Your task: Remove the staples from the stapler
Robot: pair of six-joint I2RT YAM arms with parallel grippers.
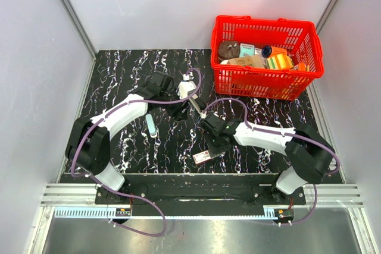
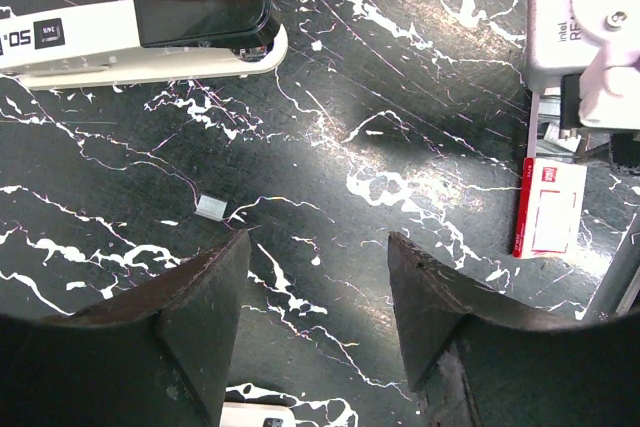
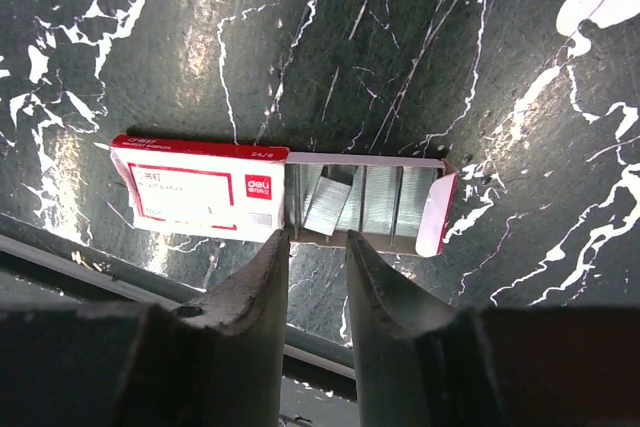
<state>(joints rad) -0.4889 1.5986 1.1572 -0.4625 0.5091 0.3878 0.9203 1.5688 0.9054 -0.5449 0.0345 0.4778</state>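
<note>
The stapler (image 2: pixel 140 32), slim with a pale body and a black top, lies on its side on the dark marbled table, ahead and left of my left gripper (image 2: pixel 318 239). That gripper hovers open with only table between its fingers. From above, the stapler (image 1: pixel 196 104) is a thin grey shape beside the left gripper (image 1: pixel 180 110). A tiny loose staple piece (image 2: pixel 212 208) lies near the left finger. My right gripper (image 3: pixel 316 236) stands slightly open and empty just before the open staple box (image 3: pixel 200 192). Staples (image 3: pixel 380 202) fill the box's tray, and one strip (image 3: pixel 328 207) lies askew on them.
A red basket (image 1: pixel 262 84) of assorted items stands at the back right. A pale blue-white tube (image 1: pixel 150 126) lies left of centre. The staple box (image 1: pixel 202 157) sits near the table's front edge (image 3: pixel 100 257). The right wrist's camera housing (image 2: pixel 585 27) hangs close by.
</note>
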